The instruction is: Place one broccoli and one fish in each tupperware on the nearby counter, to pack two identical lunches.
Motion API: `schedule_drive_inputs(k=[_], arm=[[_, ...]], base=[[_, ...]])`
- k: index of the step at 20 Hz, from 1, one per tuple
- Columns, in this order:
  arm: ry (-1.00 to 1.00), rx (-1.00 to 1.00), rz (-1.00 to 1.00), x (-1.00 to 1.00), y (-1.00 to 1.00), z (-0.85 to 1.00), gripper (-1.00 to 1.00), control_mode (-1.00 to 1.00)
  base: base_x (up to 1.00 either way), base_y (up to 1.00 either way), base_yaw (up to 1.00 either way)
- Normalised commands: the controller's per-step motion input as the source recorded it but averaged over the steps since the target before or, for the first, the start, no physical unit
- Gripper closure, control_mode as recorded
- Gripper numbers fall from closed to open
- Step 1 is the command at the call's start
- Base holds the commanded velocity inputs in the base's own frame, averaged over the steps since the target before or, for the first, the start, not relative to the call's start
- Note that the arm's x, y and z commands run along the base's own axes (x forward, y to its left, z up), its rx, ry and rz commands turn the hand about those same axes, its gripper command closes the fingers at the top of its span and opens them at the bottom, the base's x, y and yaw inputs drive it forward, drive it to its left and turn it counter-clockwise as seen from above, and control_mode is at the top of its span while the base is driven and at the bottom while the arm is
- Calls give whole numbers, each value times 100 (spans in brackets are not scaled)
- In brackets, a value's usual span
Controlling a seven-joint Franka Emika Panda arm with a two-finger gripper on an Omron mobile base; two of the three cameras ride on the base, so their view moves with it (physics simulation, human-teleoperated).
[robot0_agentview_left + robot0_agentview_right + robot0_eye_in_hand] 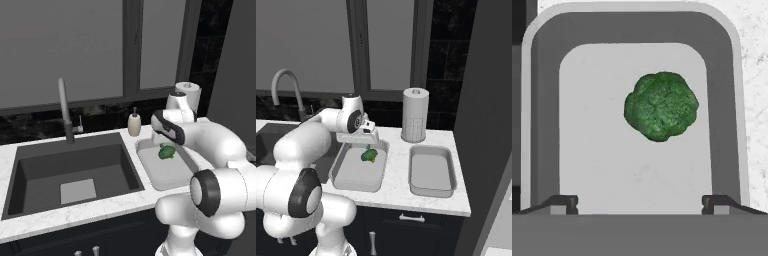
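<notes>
Now our hand [640, 202] hangs released above the broccoli [661, 106] lying in the nearer tupperware [338, 170], so we should lift straight up, clear of its rim.

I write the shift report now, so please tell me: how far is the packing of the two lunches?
Done: one green broccoli lies in the shallow grey tray beside the sink. In hand: nothing; the open two-finger gripper hangs above that tray, jaws wide apart, the broccoli lying free below. Left: the second grey tray on the white marble counter holds nothing, so it needs a broccoli, and both trays need a fish.
</notes>
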Motion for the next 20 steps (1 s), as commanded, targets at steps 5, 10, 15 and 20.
schedule_drive_inputs(k=[5,10,15,20], arm=[[5,-1,0,-100,1,34,-100,-100],[12,-1,0,-100,19,56,-100,-100],[4,7,-3,-100,6,30,-100,-100],[-3,14,-5,-98,8,0,-100,-100]], base=[[0,0,0],[0,0,0],[0,0,0],[0,0,0]])
